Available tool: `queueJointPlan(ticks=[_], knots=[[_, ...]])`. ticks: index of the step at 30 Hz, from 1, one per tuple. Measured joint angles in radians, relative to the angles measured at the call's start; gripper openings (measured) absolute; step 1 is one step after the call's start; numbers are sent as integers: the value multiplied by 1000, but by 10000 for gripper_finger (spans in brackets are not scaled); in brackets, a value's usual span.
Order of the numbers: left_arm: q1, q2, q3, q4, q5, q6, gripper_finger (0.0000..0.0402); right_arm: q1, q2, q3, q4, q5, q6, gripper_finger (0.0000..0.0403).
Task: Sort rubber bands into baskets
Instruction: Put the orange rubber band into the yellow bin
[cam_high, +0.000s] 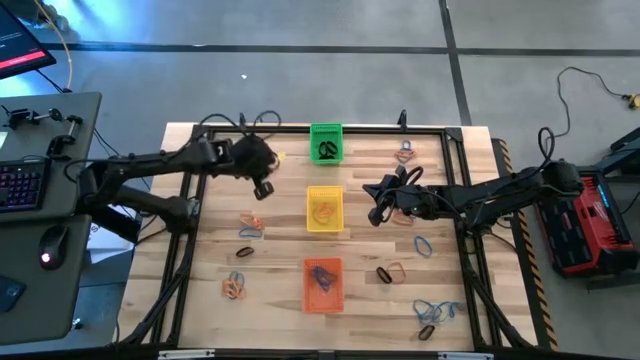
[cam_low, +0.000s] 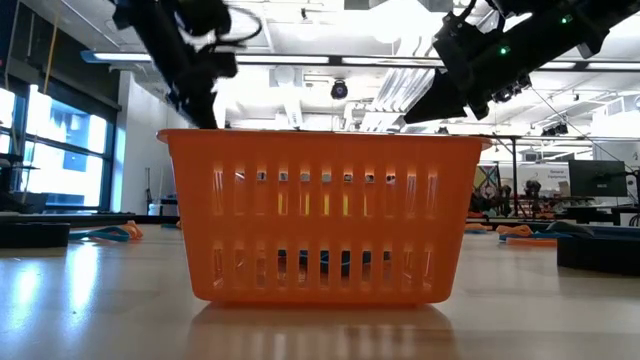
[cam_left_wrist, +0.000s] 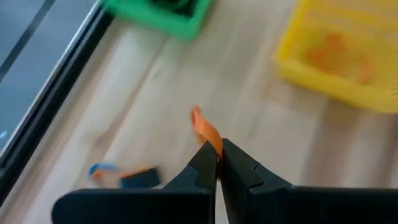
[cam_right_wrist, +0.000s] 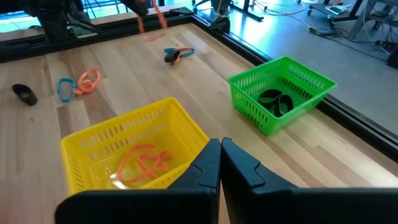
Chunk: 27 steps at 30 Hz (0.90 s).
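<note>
Wrist footage from the left arm settles what the overhead picture cannot: the left gripper (cam_left_wrist: 217, 155) has its fingers pinched on an orange band (cam_left_wrist: 207, 132), lifted above the wood left of the green basket (cam_left_wrist: 163, 17) and the yellow basket (cam_left_wrist: 342, 56). From overhead, that gripper (cam_high: 264, 187) hangs over the table's left half, left of the basket column. Loose rubber bands (cam_high: 250, 227) lie scattered below it and toward the near-left corner.

Down the middle run the three baskets: green (cam_high: 326, 143) farthest, yellow (cam_high: 324, 209) in the centre, orange basket (cam_high: 322, 285) nearest. Black bands (cam_right_wrist: 275, 101) lie in the green one and orange bands (cam_right_wrist: 144, 161) in the yellow one; both show clearly in the right wrist view. Blue bands lie in the orange basket.

The right gripper (cam_high: 378, 213) hovers just right of the yellow basket, its fingers closed with nothing between them (cam_right_wrist: 220, 167). More bands (cam_high: 436, 312) lie across the right half.

At table height the orange basket (cam_low: 318, 215) fills the frame and hides the other two baskets.
</note>
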Motion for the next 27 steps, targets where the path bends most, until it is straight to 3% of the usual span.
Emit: queueJointPlan(ticks=[15, 27], knots=[[-275, 179, 298, 22, 50, -27, 0, 0, 0, 0, -6, -11, -16, 0], [-333, 431, 389, 84, 102, 30, 0, 0, 0, 0, -9, -11, -35, 0]])
